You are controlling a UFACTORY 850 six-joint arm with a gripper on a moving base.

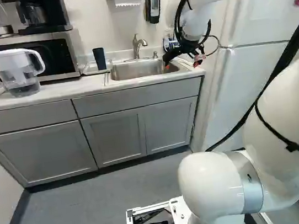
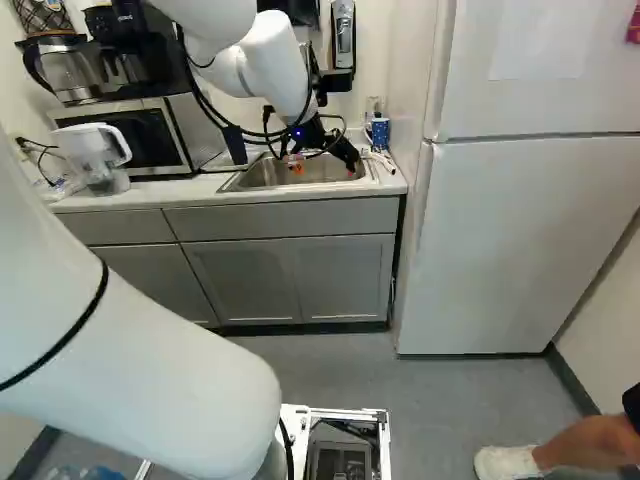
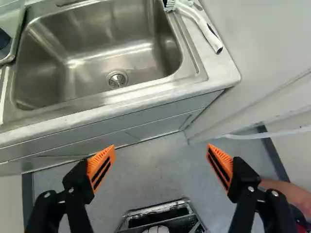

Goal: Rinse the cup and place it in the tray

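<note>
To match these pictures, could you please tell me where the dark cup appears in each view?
Left base view: the dark cup stands upper left of centre, between microwave and sink.
Right base view: upper left, between the same two.
Wrist view: partly cut off, in the tray beside the sink.
Shared landmark: the sink.
</note>
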